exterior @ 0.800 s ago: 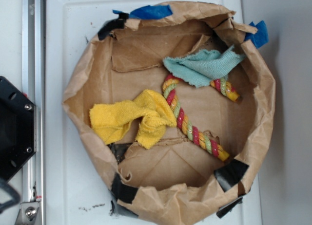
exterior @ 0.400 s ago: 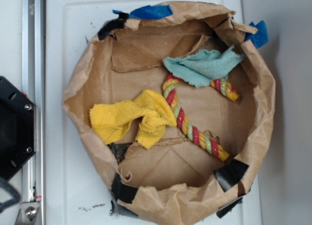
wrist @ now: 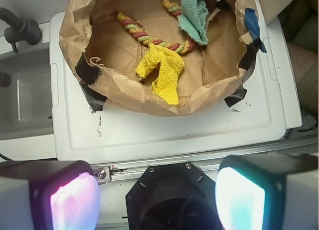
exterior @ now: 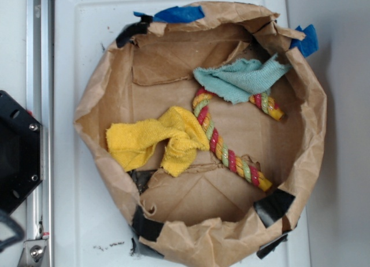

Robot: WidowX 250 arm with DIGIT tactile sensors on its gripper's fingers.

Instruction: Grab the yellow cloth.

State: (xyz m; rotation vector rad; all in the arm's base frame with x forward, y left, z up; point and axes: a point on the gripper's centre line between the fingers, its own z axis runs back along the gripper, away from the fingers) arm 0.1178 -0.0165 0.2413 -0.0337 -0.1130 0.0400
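Inside the paper tub: my target, the yellow cloth [exterior: 156,141], lies bunched on the floor of the brown paper tub [exterior: 92,93], toward its left wall in the exterior view and toward the near rim in the wrist view [wrist: 162,70].
Neighbours: the rope [exterior: 222,145], twisted red, yellow and green, runs along the cloth's right edge and touches it; the teal cloth [exterior: 240,77] is draped over the rope's far bend, well apart from the yellow one.
Base: the tub sits on a white worktop [exterior: 75,41], its rim patched with black tape [exterior: 272,206] and blue tape [exterior: 179,14].
Jaws: I see the gripper [wrist: 157,197] only from the wrist camera, its two pads wide apart, nothing between them, high above and back from the tub.
Stage: approach not yet begun, by my reckoning.
Risk, rope: a descent too far toward the rope side could pinch the rope with the cloth, or instead of it, since they lie touching.
Risk, rim: I judge the crumpled near wall stands in the path; a low entry could snag and drag the tub.
Risk, paper: closing too deep could catch the loose floor flaps.
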